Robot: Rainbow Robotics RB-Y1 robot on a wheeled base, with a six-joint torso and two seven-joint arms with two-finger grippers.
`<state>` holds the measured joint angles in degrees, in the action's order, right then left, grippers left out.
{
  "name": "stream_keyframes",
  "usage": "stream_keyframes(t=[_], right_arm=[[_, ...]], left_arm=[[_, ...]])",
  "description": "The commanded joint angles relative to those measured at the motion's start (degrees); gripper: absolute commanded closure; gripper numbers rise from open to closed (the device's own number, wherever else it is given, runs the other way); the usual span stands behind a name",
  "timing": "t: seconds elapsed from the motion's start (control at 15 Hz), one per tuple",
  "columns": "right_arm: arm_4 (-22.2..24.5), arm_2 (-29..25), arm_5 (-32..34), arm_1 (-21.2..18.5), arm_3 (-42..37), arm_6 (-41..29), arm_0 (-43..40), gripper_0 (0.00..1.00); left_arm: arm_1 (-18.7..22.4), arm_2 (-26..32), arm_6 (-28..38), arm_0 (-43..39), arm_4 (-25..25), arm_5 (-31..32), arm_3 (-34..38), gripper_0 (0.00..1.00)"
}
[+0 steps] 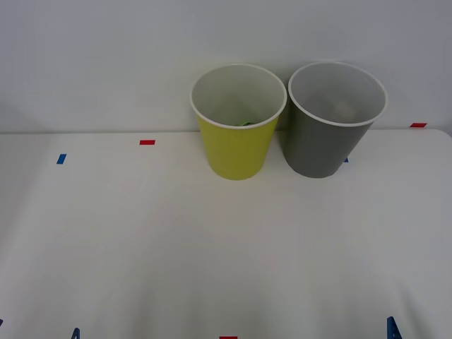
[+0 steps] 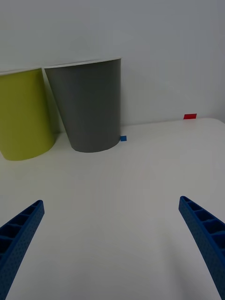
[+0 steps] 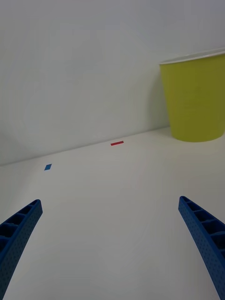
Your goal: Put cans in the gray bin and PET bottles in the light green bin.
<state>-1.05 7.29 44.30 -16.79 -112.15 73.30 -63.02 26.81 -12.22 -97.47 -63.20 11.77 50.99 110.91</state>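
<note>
With both bins at upper centre, the left gripper (image 3: 110,248) and right gripper (image 2: 111,248) should be kept released and parked low.

I can read no text, label, brand or number anywhere: my bins and table carry no writing, and the tape marks are plain.

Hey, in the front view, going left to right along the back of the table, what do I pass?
Blue tape mark → red tape mark → light green bin → gray bin → red tape mark at the far right.
</note>
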Motion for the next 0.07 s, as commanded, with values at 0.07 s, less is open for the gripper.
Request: stream_keyframes(t=[0.07], right_arm=[[0.0, 0.0, 0.0, 0.0, 0.0, 0.0, 0.0, 0.0]], left_arm=[[0.0, 0.0, 0.0, 0.01, 0.01, -0.02, 0.0, 0.0]])
